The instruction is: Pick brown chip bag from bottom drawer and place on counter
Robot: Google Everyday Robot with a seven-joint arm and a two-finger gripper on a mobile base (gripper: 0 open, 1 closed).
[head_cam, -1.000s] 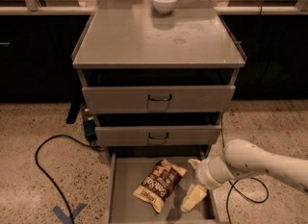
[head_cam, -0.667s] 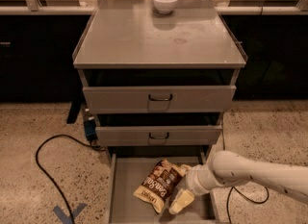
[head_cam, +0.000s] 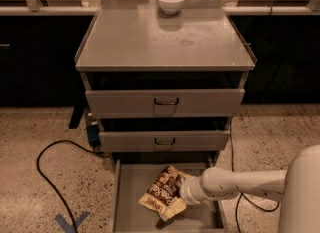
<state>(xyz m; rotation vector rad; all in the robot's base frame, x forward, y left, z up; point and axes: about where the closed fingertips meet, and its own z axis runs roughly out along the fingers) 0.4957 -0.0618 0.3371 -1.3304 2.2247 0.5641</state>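
Note:
The brown chip bag lies tilted on the floor of the open bottom drawer, dark brown with cream ends and white lettering. My gripper reaches in from the right on a white arm and sits at the bag's lower right end, touching or just over it. The counter is the grey cabinet top above, with a faint round stain.
A white bowl stands at the back of the counter. Two closed grey drawer fronts with dark handles sit above the open drawer. A black cable loops on the speckled floor at left, near a blue tape mark.
My gripper has moved left across the drawer, from its right side to the chip bag's lower right end. The bag has not visibly moved.

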